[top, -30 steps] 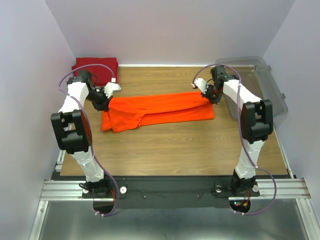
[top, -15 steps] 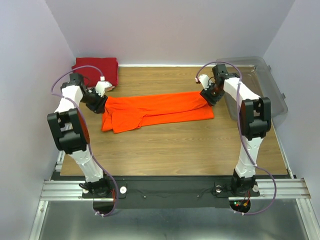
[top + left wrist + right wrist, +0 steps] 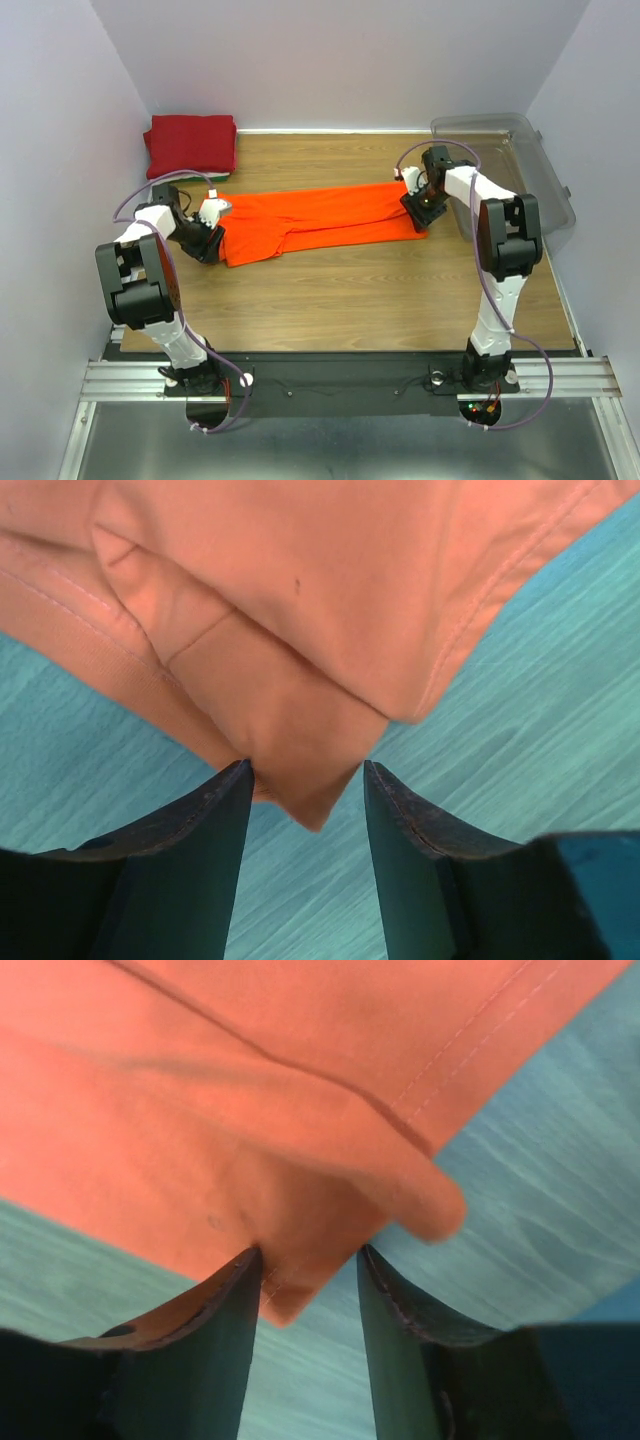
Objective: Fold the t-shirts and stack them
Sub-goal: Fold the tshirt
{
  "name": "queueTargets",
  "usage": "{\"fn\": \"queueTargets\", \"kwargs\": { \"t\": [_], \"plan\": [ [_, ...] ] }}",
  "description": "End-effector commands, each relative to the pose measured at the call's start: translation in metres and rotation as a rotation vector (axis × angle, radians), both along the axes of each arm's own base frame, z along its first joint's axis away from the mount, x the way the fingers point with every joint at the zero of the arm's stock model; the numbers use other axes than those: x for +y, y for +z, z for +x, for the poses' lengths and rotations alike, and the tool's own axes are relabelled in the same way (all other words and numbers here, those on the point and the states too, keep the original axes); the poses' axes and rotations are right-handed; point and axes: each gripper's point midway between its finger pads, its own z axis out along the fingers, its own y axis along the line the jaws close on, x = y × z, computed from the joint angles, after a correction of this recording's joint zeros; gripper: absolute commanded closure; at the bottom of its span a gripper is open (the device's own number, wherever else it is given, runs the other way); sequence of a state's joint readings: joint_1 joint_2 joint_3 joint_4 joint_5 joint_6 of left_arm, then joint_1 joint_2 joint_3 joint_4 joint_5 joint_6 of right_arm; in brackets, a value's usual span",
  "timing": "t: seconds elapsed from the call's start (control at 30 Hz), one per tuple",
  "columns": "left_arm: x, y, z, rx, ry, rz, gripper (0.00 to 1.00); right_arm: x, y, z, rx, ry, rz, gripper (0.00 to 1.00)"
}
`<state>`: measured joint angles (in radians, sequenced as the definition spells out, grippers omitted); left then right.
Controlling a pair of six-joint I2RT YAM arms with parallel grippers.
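Orange t-shirt [image 3: 320,218] stretches left to right across your table [image 3: 350,290]. The left end effector [image 3: 305,770] straddles its left corner and the right end effector [image 3: 308,1252] its right corner, both with jaws apart, nothing clamped.

Left gripper [image 3: 213,220] has left the orange t-shirt's [image 3: 320,215] far-left corner and now sits at its near-left end, jaws parted around a cloth corner instead of clamped. Right gripper [image 3: 422,205] also parted, moved nearer along the right edge. Shirt's left end drawn in; left arm no longer overlaps dark red t-shirt [image 3: 192,143].
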<state>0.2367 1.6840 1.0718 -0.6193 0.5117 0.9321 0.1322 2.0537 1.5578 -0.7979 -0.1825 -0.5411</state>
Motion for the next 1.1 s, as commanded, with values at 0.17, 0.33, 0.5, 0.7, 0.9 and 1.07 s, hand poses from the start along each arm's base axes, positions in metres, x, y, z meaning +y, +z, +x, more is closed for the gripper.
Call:
{"fn": "queueTargets", "kwargs": {
  "t": [0.17,0.33,0.5,0.7,0.9,1.07],
  "plan": [
    [0.008,-0.016,-0.01,0.038,0.004,0.046,0.9,-0.008,-0.031,-0.009,0.057,-0.04,-0.037,0.97],
    [0.016,-0.001,-0.032,0.043,-0.012,0.077,1.0,-0.019,-0.019,-0.029,0.045,-0.012,-0.084,0.99],
    [0.015,0.014,-0.045,0.026,-0.031,0.094,0.77,-0.021,-0.002,-0.048,0.047,0.03,-0.087,0.78],
    [-0.005,0.072,-0.05,-0.113,-0.129,0.036,0.54,0.025,0.068,-0.04,-0.013,0.014,0.141,0.5],
    [-0.014,0.06,-0.075,-0.099,-0.278,0.071,0.55,0.104,0.096,-0.053,0.005,0.077,0.345,0.55],
    [-0.036,0.026,-0.095,-0.027,-0.317,0.047,0.54,0.198,0.095,-0.071,0.078,0.098,0.572,0.59]
  ]
}}
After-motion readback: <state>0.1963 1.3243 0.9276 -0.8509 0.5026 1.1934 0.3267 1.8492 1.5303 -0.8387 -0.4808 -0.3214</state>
